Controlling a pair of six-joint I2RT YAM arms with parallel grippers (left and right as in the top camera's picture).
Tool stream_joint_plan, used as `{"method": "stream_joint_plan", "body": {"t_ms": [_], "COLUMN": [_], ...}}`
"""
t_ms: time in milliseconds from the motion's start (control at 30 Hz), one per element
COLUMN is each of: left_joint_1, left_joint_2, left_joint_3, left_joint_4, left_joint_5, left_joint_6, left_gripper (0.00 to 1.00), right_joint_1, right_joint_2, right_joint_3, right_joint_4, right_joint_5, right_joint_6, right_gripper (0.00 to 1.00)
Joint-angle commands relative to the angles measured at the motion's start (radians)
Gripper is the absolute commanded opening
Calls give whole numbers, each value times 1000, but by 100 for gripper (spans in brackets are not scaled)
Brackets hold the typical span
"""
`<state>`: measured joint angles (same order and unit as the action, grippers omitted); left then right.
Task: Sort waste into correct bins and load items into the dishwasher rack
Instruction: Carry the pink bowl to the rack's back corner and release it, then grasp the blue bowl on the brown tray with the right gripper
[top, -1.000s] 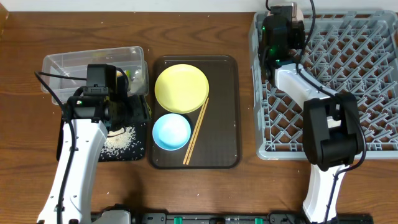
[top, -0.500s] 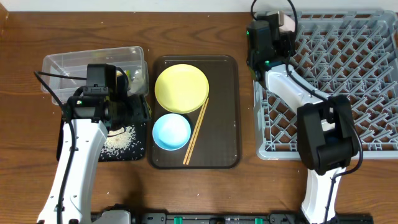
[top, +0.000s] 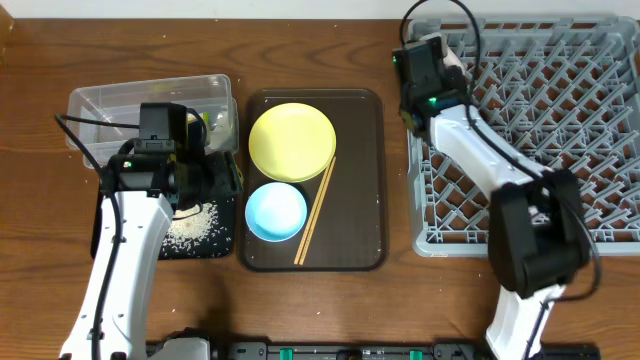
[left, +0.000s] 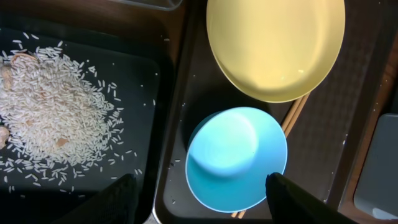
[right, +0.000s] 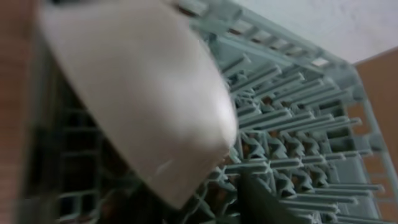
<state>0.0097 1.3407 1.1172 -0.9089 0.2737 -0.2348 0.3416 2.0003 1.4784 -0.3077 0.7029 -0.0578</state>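
Observation:
My left gripper (top: 195, 182) (left: 205, 202) is open and empty, well above the near rim of the light blue bowl (top: 275, 212) (left: 236, 155) and the edge of the black tray (top: 200, 250). White rice scraps (top: 195, 225) (left: 50, 112) lie in that tray. The yellow plate (top: 291, 142) (left: 275, 43) and the chopsticks (top: 316, 210) (left: 292, 115) lie on the brown serving tray (top: 360, 180). My right gripper (top: 448, 58) (right: 205, 205) is letting go of the small pale cup (top: 453, 54) (right: 143, 93) above the far left corner of the grey dishwasher rack (top: 560, 130) (right: 298, 124). The white bowl is out of view.
The clear tub (top: 100, 105) stands behind the black tray, with a yellow-green wrapper (top: 208, 118) inside at its right end. The rack's upright pegs fill the right side. Bare wood lies in front of the trays and between the serving tray and the rack.
My right gripper has moved left and toward the front with the cup, from over the rack's back edge to its far left corner. The left arm has not moved.

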Motion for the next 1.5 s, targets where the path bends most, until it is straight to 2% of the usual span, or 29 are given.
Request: {"method": "stream_joint_plan", "body": {"t_ms": [0,100,333,467,567,800,833,867,1000,1200,1367,1467], "left_joint_1": [3,3,3,3,10,113,130,150,215,243,243,243], "left_joint_2": [-1,-1,-1,-1,-1,-1,-1,-1,-1,-1,-1,-1], "left_joint_3": [3,3,2,2,2,2,2,2,2,2,2,2], "left_joint_4": [1,-1,-19,-50,-85,-112,-112,-114,-125,-138,-138,-140], "left_joint_5": [-13,-13,-14,-74,-172,-186,-184,-184,-185,-185,-185,-185], "left_joint_6": [6,6,6,5,-58,-173,-180,-191,-193,-193,-193,-193], "left_gripper": [68,68,68,69,69,70,70,75,79,79,79,79], "right_joint_1": [5,7,35,82,126,275,290,309,377,438,445,445], "right_joint_2": [-122,-177,-222,-220,-216,-164,-154,-140,-84,-13,4,19], "right_joint_3": [3,3,2,-1,-2,-3,-3,-3,-3,-3,-3,-3], "right_joint_4": [-28,-95,-253,-350,-410,-489,-490,-490,-489,-435,-420,-438], "right_joint_5": [-138,-262,-726,-840,-851,-878,-885,-901,-940,-898,-887,-886], "right_joint_6": [35,47,187,245,245,249,260,272,292,372,380,387], "right_gripper": [43,46,52,57,57,57,57,57,57,56,40,39]}}
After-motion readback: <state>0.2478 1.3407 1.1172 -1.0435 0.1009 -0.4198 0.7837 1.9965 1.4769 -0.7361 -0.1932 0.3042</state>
